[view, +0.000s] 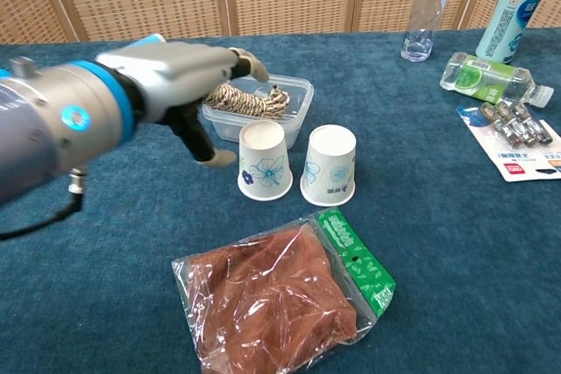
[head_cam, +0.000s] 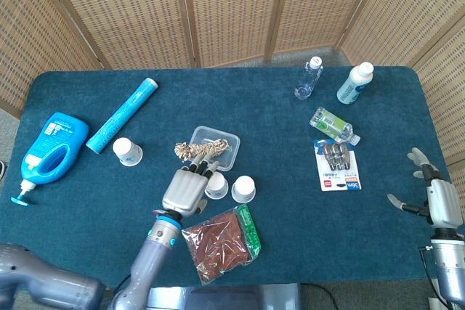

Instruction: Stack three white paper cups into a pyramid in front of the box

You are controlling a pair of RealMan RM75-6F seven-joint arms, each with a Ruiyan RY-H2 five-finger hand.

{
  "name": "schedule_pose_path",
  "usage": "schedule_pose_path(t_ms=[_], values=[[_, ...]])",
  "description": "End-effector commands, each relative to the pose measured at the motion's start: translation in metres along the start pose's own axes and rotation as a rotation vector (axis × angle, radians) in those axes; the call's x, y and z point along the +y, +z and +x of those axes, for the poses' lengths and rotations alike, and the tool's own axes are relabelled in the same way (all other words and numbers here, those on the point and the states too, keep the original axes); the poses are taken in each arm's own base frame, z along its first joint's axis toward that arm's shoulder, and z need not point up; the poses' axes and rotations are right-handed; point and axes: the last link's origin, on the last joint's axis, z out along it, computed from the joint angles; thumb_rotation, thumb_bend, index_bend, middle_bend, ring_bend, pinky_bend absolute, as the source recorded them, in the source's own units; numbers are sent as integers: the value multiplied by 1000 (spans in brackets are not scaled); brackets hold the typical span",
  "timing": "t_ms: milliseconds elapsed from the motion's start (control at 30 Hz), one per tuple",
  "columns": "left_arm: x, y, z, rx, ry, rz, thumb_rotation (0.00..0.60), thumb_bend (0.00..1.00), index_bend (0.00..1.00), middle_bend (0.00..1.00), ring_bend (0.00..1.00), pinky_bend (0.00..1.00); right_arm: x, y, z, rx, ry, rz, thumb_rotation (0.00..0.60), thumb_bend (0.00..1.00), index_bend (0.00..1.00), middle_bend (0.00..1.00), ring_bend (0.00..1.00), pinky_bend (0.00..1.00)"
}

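left hand [view: 175, 76] open, empty, beside left base cup [view: 265, 160] | right base cup [view: 330, 165] adjacent, before box [view: 261, 104] | third cup [head_cam: 127, 152] far left | risk: fingers clip base cup, toppling it | right hand [head_cam: 429, 195] open, idle

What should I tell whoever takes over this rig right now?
Left hand: open, holding nothing, fingers spread just left of the base cups.
Right hand: open, idle at the table's right edge.
Done: two cups stand upside down, side by side, in front of the box: left cup, right cup. They look close but not touching.
Third cup: alone, upside down, further left near the blue tube.
Left: fetch the third cup and set it on top of the two to finish the pyramid.
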Motion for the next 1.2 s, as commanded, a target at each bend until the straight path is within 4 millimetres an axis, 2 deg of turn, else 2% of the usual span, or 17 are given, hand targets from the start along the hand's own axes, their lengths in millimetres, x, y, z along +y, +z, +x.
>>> schedule_pose_path(t_ms=[33, 233, 367, 600, 900, 1100, 1200], values=[[-19, -14, 9, -32, -19, -4, 600, 348, 69, 0, 16, 416, -1, 0, -1, -5, -4, 2, 600, 0, 74, 216, 211, 354], [-41, -31, 27, -25, -44, -14, 600, 348, 57, 0, 0, 411, -1, 0, -5, -18, -15, 2, 600, 0, 73, 215, 211, 355], [-54, -34, 36, -11, -52, 1, 600, 348, 55, 0, 0, 403, -2, 0, -7, -21, -21, 2, 600, 0, 74, 216, 211, 355], [-80, -42, 48, 20, 13, 34, 600, 348, 56, 0, 0, 325, -2, -1, -8, -22, -25, 2, 600, 0, 74, 215, 211, 354], [-146, -43, 47, 46, 136, 184, 600, 348, 51, 0, 0, 226, -2, -1, -6, -17, -15, 1, 600, 0, 74, 216, 211, 354], [-187, -41, 41, 32, 171, 275, 600, 347, 41, 0, 0, 210, -3, -1, -7, -18, -18, 4, 600, 0, 74, 216, 211, 355], [-204, -34, 38, 4, 173, 307, 600, 348, 10, 0, 0, 190, -3, -1, -7, -20, -21, 4, 600, 0, 74, 216, 211, 354]])
